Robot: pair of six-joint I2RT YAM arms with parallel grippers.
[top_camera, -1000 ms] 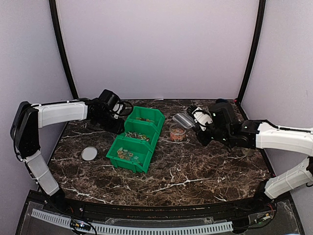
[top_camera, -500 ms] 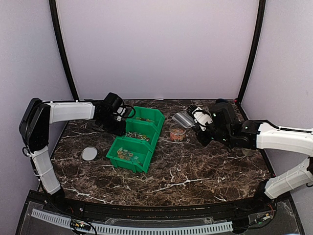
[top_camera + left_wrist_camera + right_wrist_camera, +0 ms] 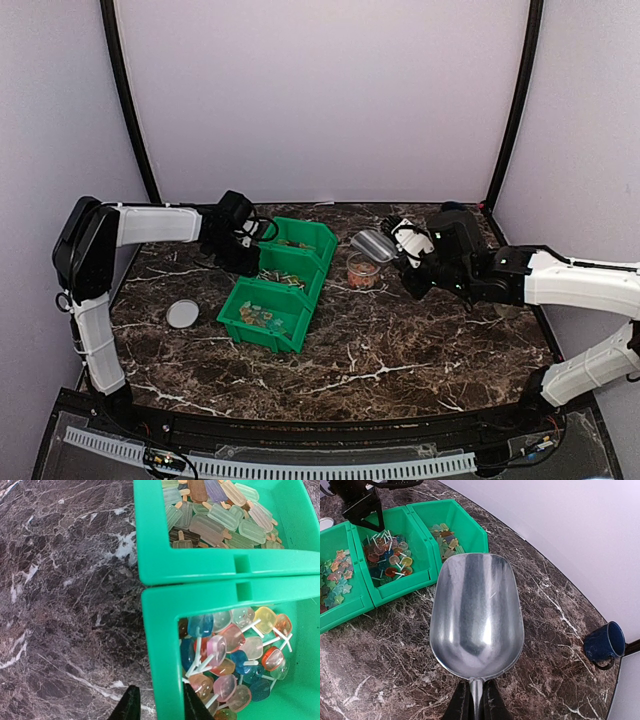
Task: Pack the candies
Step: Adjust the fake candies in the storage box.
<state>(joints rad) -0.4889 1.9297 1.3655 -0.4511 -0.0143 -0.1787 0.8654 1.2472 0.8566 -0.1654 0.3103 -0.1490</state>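
A small clear jar holds tiny orange and red candies right of the green three-compartment bin. My right gripper is shut on the handle of an empty metal scoop held over the jar; in the right wrist view the scoop hides the jar, with the gripper below it. My left gripper is open. Its fingers straddle the left wall of the bin's middle compartment in the left wrist view. That compartment holds lollipops; the far one holds popsicle-shaped candies.
A flat round whitish lid lies on the marble table left of the bin. The near compartment holds star-shaped candies. A dark blue mug stands at the far right. Black frame posts and purple walls enclose the table.
My left arm has lowered, bringing its gripper onto the bin's left wall at the middle compartment. My right arm and the scoop have barely moved.
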